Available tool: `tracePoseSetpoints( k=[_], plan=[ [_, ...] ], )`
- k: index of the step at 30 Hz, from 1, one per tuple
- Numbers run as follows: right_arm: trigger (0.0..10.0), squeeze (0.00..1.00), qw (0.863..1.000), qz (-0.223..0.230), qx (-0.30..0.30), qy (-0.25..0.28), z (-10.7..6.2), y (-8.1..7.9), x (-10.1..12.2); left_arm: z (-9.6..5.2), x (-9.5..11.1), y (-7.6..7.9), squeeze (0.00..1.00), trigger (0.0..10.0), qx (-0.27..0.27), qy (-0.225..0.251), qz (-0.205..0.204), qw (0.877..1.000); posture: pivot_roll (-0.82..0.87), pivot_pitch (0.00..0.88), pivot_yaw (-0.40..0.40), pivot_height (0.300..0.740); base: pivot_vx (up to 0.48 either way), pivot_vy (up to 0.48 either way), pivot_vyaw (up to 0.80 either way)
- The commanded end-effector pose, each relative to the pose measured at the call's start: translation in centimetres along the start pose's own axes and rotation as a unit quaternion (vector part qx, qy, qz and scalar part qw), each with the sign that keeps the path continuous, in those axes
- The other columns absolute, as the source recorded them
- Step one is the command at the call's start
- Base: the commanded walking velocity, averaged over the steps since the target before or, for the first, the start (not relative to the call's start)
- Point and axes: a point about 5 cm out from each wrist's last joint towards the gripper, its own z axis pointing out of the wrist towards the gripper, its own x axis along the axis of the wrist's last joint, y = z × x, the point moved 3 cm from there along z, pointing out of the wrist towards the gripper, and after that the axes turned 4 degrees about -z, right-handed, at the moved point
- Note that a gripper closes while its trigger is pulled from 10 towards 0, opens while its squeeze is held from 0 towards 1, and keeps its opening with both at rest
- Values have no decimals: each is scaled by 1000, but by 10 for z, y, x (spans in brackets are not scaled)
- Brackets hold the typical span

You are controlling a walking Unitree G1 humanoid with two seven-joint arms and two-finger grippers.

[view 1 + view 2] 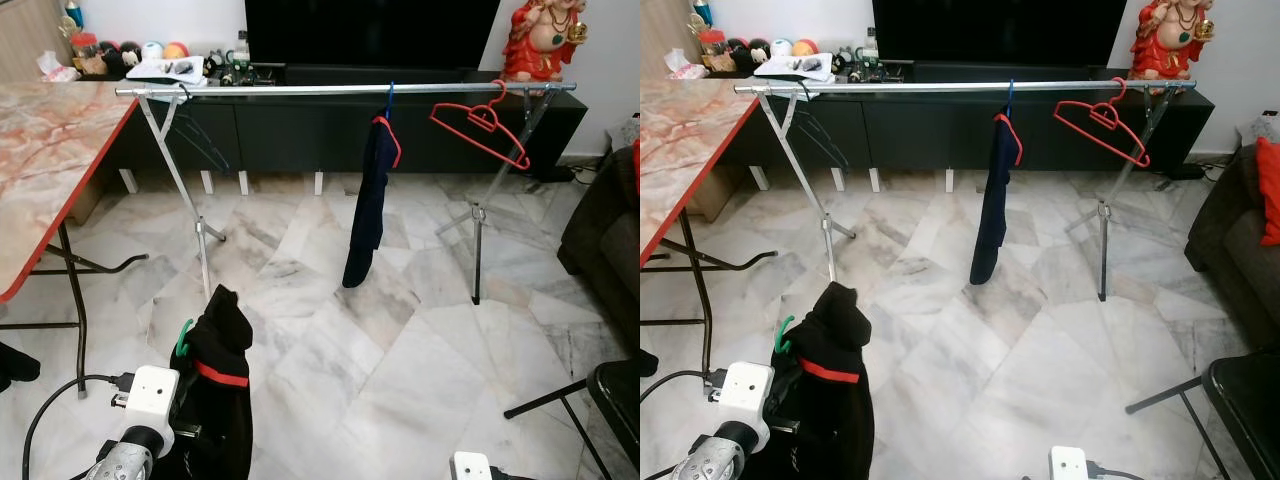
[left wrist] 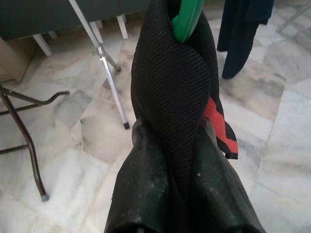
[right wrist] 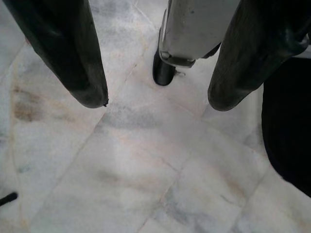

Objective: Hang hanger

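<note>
Low over the marble floor (image 1: 420,360), short of the rail (image 1: 340,90), the left gripper (image 2: 180,145) clamps a green hanger (image 1: 183,340) wearing a black garment (image 1: 222,390); the right gripper (image 3: 155,104) hangs spread wide, holding nothing.

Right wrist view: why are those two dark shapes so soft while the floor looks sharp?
In the right wrist view the right tool sits too close to focus; the marble floor is crisp. The left wrist view's black garment stays sharp.

Shiny metal drying rack rail (image 1: 340,90), smooth red plastic hanger (image 1: 482,128), knitted black cloth garment (image 2: 177,97), glossy marble floor (image 1: 420,330)
</note>
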Motion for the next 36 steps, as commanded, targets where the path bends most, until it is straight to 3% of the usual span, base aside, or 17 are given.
tracePoseSetpoints(
  k=[1, 9, 19, 36],
  plan=[
    [10000, 0, 1000, -1, -1, -11, -1, 1, -7, 1, 8, -3, 0, 10000, 9, 16, -7, 1000, -40, 32, -13, 740, 0, 0, 0],
    [10000, 0, 1000, 0, -5, -9, 0, 1, -4, 7, 12, -1, 0, 10000, -5, 17, -10, 1000, -40, 7, -3, 740, 234, 0, 0],
    [10000, 0, 1000, 13, -6, -7, 0, -1, -3, 9, 12, 4, 0, 10000, -17, 13, -4, 1000, -24, 51, -3, 740, 286, 0, 0],
    [10000, 0, 999, 17, -24, -21, -2, 14, -8, 9, 12, 12, 0, 10000, -24, 12, -8, 1000, 3, 62, -19, 740, 311, 0, 0]
  ],
)
